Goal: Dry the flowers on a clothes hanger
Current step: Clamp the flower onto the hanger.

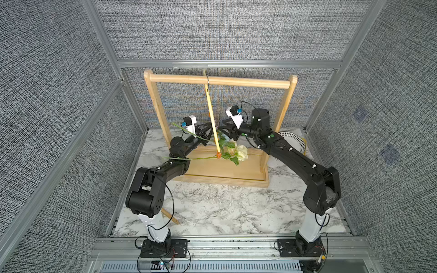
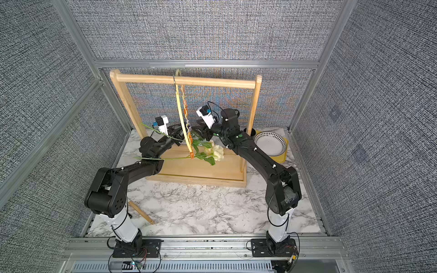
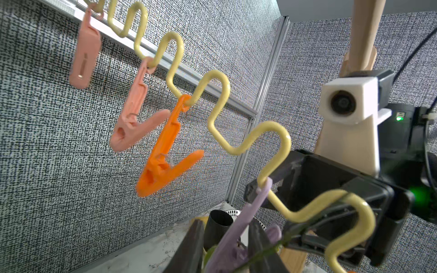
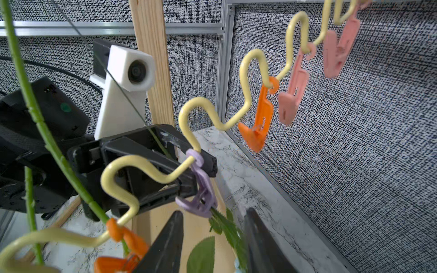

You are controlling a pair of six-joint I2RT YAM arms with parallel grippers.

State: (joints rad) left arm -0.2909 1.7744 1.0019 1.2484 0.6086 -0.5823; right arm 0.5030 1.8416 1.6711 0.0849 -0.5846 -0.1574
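Looks close to finished. Hooked over the top rail of the wooden rack [image 1: 236,81] and seen edge-on in both top views: the clothes hanger [image 1: 211,113], low end toward the bench [image 1: 224,208]. Pinned there by their stems in low orange clips [image 4: 132,243], heads out to the right-arm side: the cream-white rose [image 1: 241,152] and, just behind, the peach rose [image 1: 231,149]. Next up the wavy bar, the purple clip [image 4: 194,206], apparently shut on the third flower's thin stem [image 4: 132,107]; bloom not made out. Around that clip, the left gripper [image 4: 203,177], jaws partly apart on either side, contact impossible to tell; facing it across the hanger, the right gripper [image 4: 212,210], jaws apart, clamped on nothing. Remaining, probably: confirm the purple clip's bite, then back both arms away. Spare along the bar: a free orange clip [image 3: 165,156] and two pink clips [image 3: 132,125]. Tight quarters: both wrists nose to nose between the rack's uprights, wall close behind, rack base below, two stems crossing over the left arm in the top views and easy to snag. Open bench only toward the arm bases; plate [image 2: 272,144] just beyond the right upright.
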